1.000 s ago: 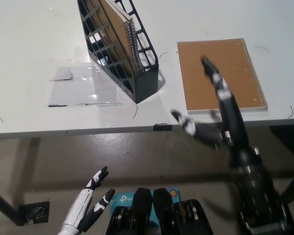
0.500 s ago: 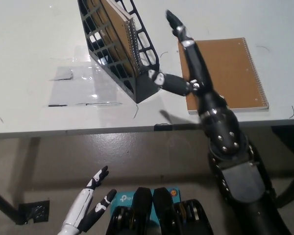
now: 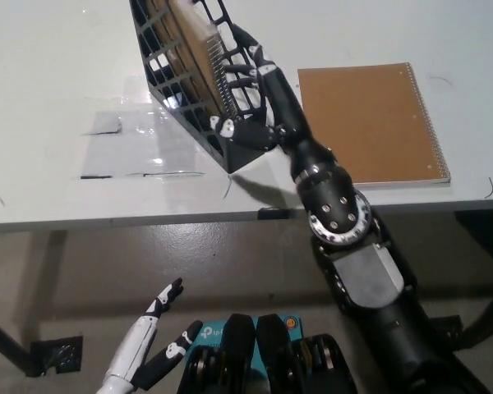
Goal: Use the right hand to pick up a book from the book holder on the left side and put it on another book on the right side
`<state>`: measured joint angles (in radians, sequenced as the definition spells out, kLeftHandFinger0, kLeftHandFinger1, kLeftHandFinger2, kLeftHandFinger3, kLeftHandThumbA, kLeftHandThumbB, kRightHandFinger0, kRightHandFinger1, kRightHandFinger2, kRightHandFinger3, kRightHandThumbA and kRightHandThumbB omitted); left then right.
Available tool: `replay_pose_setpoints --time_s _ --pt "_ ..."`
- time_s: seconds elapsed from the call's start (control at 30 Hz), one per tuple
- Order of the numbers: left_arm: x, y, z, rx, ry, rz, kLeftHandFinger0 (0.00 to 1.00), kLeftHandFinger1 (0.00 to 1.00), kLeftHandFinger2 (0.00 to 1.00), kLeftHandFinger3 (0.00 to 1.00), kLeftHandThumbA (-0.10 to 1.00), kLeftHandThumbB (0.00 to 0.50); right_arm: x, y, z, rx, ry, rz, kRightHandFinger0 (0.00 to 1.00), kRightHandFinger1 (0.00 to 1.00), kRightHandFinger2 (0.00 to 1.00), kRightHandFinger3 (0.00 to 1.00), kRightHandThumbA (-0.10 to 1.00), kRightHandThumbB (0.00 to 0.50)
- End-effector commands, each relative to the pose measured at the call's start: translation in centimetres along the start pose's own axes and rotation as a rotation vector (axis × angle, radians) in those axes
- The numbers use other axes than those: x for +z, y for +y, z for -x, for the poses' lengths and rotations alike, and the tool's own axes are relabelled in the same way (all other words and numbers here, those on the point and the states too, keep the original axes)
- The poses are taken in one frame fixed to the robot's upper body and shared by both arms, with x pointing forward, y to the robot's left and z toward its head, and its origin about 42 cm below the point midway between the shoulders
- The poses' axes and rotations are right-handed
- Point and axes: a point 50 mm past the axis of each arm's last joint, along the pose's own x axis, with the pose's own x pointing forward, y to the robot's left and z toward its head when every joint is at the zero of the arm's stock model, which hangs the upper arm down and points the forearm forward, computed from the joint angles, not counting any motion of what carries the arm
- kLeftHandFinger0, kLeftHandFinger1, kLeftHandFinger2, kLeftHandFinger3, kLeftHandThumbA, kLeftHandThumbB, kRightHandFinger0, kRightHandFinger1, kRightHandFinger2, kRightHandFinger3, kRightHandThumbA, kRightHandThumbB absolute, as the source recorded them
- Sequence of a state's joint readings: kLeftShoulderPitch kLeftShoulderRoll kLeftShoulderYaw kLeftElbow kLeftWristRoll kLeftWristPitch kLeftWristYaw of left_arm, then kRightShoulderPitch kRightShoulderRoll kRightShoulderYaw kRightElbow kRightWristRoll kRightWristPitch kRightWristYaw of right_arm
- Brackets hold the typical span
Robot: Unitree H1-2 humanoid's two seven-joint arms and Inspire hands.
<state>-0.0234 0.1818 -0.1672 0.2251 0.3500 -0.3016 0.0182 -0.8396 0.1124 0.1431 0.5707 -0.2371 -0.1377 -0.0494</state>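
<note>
Black hand reaches the holder

Black right hand [image 3: 251, 90] has swung left off the brown book [image 3: 368, 123] lying flat on the white worktop [image 3: 57, 74], fingers [image 3: 248, 49] now spread apart against the book holder [image 3: 201, 78]. Spiral book [image 3: 199, 45] stands inside it. White left hand [image 3: 152, 349] hangs low, fingers apart. Teal label below: partly readable.

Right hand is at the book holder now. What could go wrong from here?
1. The right hand is against the black mesh book holder, not clearly on a spiral notebook; closing may catch the holder wall instead.
2. The holder looks light and sits on a smooth white table, so a pull might drag or tip it.
3. Spiral bindings could snag when lifting.

The left hand hangs low, below the table.
</note>
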Motion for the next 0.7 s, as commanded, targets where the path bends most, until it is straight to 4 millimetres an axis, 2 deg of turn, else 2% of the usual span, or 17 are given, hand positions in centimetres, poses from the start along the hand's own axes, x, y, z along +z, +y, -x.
replay_pose_setpoints --time_s 0.0,0.07,0.2,0.27,0.5,0.6,0.67 --pt "1.0 0.8 -0.6 0.013 -0.052 -0.025 1.0 1.0 1.0 1.0 0.83 0.112 3.3 0.1 -3.2 -0.017 -0.059 -0.003 0.87 0.93 1.0 1.0 0.84 0.206" --pt "1.1 0.8 -0.5 0.014 -0.054 -0.027 1.0 1.0 1.0 1.0 0.81 0.11 3.2 -0.1 -3.6 -0.02 -0.044 -0.006 0.91 0.98 1.0 1.0 0.86 0.206" --pt "1.1 0.8 -0.8 0.009 -0.049 -0.025 1.0 1.0 1.0 1.0 0.8 0.108 3.3 -0.5 -4.5 -0.028 -0.037 -0.009 0.92 0.98 1.0 1.0 0.86 0.196" --pt "1.2 0.8 -0.9 0.007 -0.053 -0.025 1.0 1.0 1.0 1.0 0.75 0.093 3.4 -0.8 -4.7 -0.028 -0.037 -0.005 0.92 0.98 1.0 1.0 0.85 0.186" --pt "1.0 0.6 -0.4 0.001 -0.047 -0.034 1.0 1.0 0.99 1.0 0.71 0.084 2.6 -1.0 -5.0 -0.02 -0.009 0.008 0.88 0.96 1.0 1.0 0.84 0.196" --pt "0.9 0.4 -0.2 -0.004 -0.041 -0.037 1.0 1.0 0.99 1.0 0.71 0.081 2.2 -1.1 -5.3 -0.02 0.002 0.017 0.86 0.95 1.0 1.0 0.87 0.236" --pt "0.9 0.4 -0.1 -0.006 -0.037 -0.035 1.0 1.0 0.99 1.0 0.7 0.079 2.0 -1.0 -5.4 -0.016 0.016 0.02 0.86 0.95 1.0 1.0 0.89 0.232"
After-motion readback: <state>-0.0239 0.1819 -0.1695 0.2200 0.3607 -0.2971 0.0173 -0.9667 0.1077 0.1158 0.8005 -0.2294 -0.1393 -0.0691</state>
